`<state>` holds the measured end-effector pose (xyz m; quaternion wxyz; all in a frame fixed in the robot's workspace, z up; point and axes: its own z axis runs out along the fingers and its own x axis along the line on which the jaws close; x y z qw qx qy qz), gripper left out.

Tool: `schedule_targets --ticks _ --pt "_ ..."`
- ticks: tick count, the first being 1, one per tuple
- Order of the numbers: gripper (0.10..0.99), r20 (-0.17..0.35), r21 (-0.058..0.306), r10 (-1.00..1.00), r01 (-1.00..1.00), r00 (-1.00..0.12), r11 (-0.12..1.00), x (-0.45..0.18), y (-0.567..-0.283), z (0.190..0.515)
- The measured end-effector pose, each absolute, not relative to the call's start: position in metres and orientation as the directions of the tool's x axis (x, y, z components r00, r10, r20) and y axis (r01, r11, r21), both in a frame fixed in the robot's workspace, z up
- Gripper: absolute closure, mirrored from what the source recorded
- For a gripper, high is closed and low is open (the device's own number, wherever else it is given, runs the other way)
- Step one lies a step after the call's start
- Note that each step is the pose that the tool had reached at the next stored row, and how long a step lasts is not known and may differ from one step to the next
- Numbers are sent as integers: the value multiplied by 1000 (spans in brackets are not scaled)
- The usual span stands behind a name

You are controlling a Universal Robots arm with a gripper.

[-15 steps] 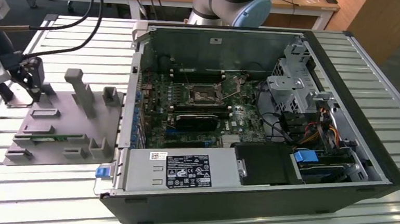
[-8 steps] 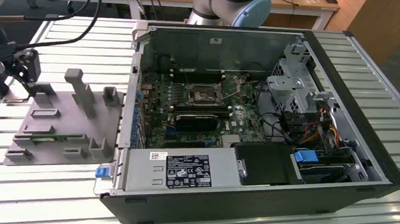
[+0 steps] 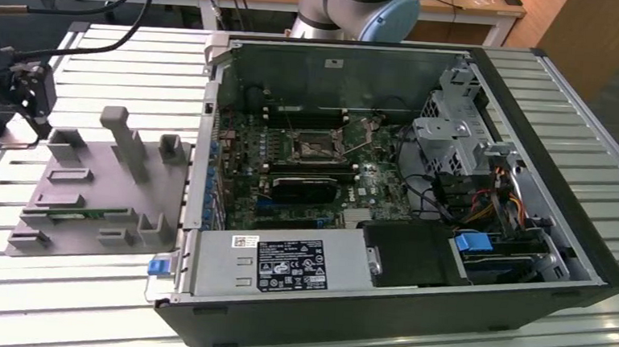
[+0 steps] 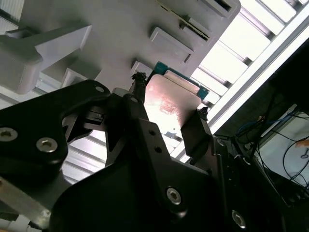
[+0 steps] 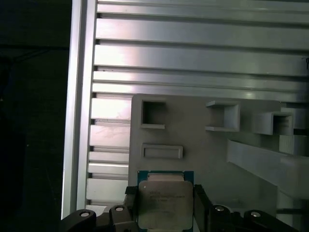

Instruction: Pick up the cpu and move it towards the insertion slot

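The cpu [image 5: 164, 199] is a flat square chip with a shiny silver top and a green rim. In both wrist views it sits between my black fingers [image 5: 130, 205], which press on two opposite edges. My gripper [image 5: 164, 207] is shut on the cpu [image 4: 171, 104], which seems held well above the table. In the exterior view my gripper [image 3: 29, 96] hangs at the far left, beyond the fixture. The insertion slot [image 3: 317, 146] is a silver-framed socket with a dark centre on the green board inside the open case, far to the exterior view's right of my gripper.
The grey fixture [image 3: 105, 185] carries tall posts and a green circuit strip [image 3: 87, 214]. The case wall [image 3: 207, 127] stands between the fixture and the board. A black heatsink block [image 3: 303, 188] lies below the socket. The arm's base [image 3: 357, 7] is behind the case on a slatted metal table [image 3: 87, 289].
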<state>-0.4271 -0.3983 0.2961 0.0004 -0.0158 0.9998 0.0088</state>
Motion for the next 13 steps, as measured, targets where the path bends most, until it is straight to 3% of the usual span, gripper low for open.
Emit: schedule_targets --ticks 13 --pt "545 -2 17 -32 -32 -999 999 -427 -398 326"
